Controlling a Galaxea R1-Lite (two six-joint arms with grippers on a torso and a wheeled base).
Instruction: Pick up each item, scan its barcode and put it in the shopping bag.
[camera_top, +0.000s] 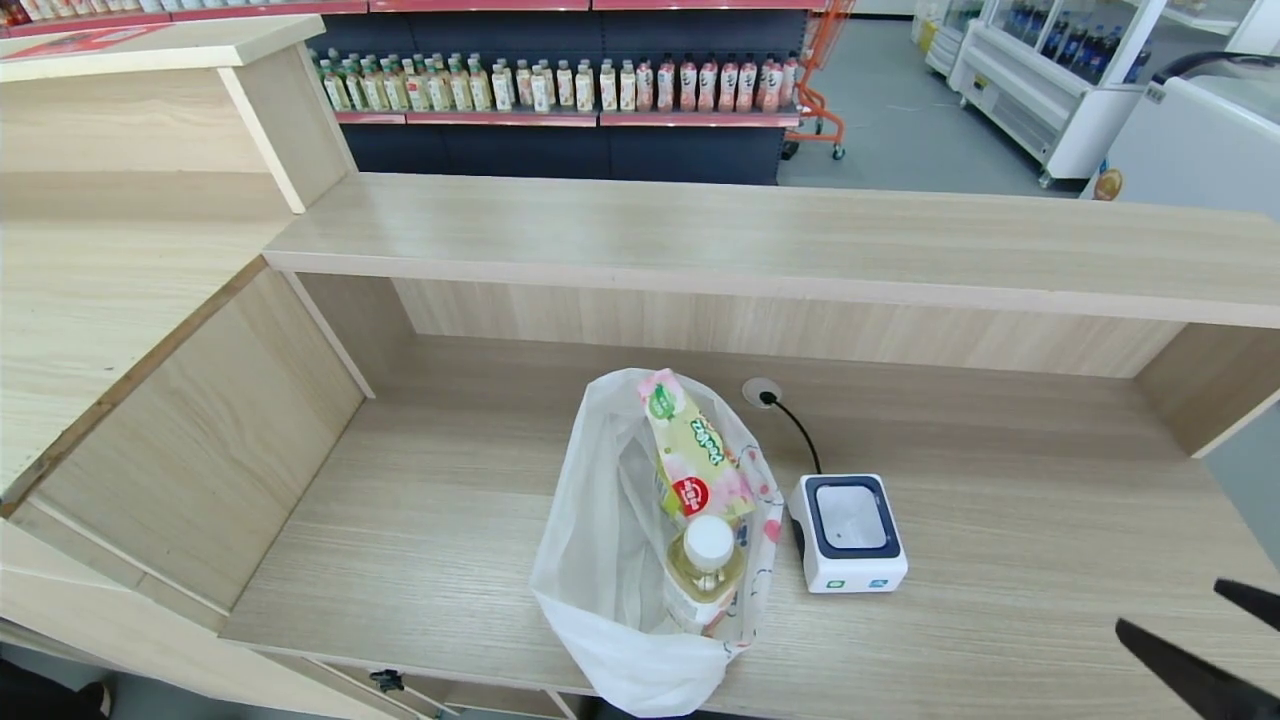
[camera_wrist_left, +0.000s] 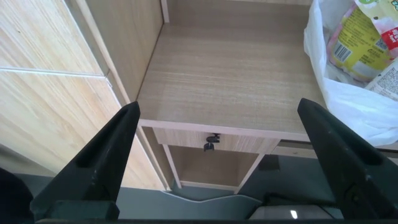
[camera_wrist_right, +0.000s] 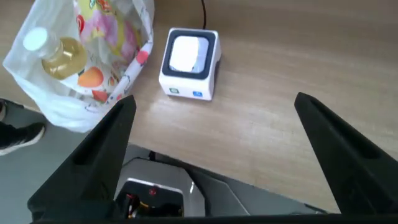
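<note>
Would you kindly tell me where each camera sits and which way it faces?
Head view: on the robot's head, facing forward and down at the counter, shopping bag and scanner; the right gripper shows at lower right.
Left wrist view: on the left wrist, facing down past the open left gripper at the counter's near edge and the bag.
Right wrist view: on the right wrist, facing down between open jaws at the scanner and bag.
Shared: all three show the bag; head and right wrist also the scanner.
</note>
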